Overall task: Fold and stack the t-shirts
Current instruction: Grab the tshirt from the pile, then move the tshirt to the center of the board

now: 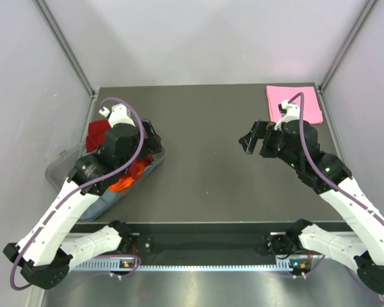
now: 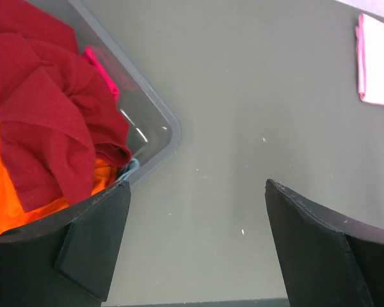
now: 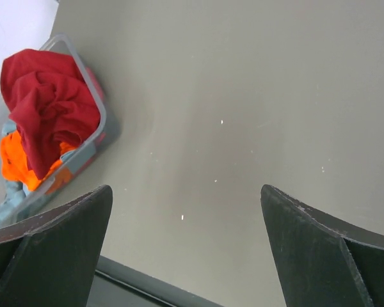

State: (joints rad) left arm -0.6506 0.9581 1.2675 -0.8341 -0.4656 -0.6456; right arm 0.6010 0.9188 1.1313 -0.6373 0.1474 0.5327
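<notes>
A crumpled dark red t-shirt (image 1: 97, 133) (image 2: 45, 109) (image 3: 45, 102) lies on top of an orange one (image 1: 125, 181) (image 2: 6, 192) in the clear tub (image 1: 57, 173) at the table's left. A magenta strip (image 2: 102, 70) and some grey-blue cloth (image 3: 3, 201) show beside them. A light pink t-shirt (image 1: 294, 102) (image 2: 377, 64) lies folded flat at the back right corner. My left gripper (image 1: 152, 142) (image 2: 197, 188) hangs open over the tub's right corner, holding nothing. My right gripper (image 1: 251, 141) (image 3: 184, 190) is open and empty above bare table, just left of the pink shirt.
The grey table (image 1: 205, 166) is flanked by pale walls on both sides and at the back. The tub's rim (image 2: 160, 121) juts toward the middle. A dark rail (image 1: 205, 243) runs along the near edge between the arm bases.
</notes>
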